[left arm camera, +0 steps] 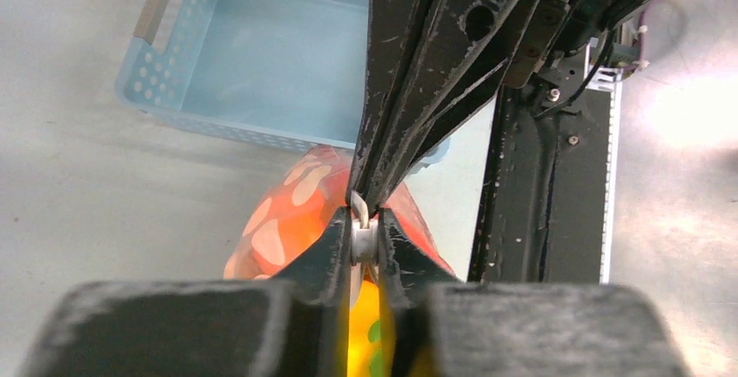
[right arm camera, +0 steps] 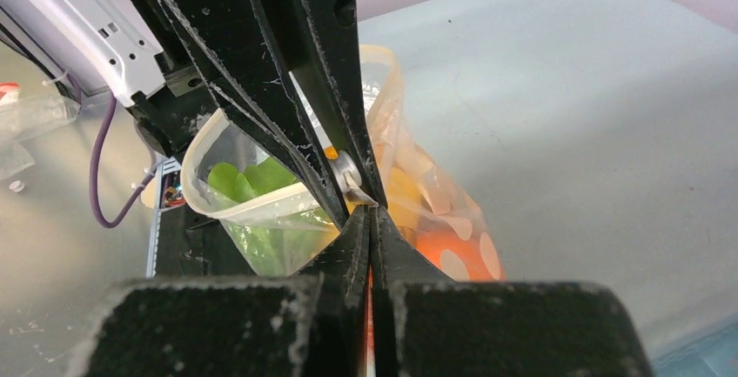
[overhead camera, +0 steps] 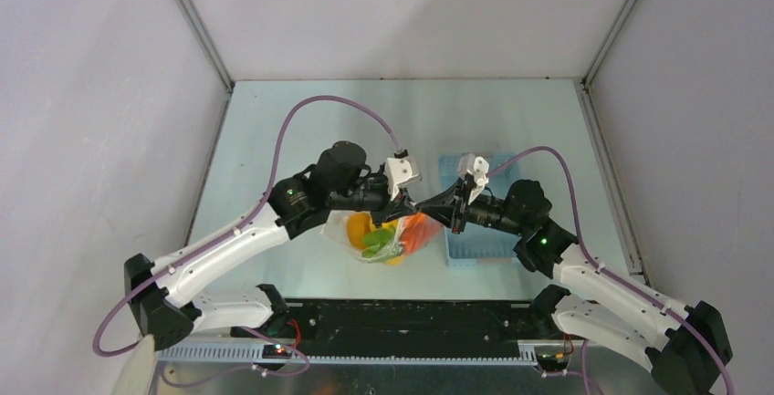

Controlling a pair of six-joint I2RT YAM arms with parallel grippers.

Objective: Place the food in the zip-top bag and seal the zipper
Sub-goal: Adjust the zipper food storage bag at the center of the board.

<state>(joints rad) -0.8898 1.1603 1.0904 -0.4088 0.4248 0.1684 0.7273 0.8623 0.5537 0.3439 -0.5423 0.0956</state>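
Two arms meet just left of the blue basket (overhead camera: 481,257), right above the zip-top bag (overhead camera: 402,233). The left gripper (left arm camera: 364,220) has its fingers squeezed tight on the little white slider of the zipper (left arm camera: 360,243). The right gripper (right arm camera: 370,218) pinches the bag's top edge, tip to tip with the left one. The food (overhead camera: 374,241) is inside the bag: yellow, green and orange pieces. One part of the bag's mouth gapes open by the green pieces. Under it is the desk (overhead camera: 301,140).
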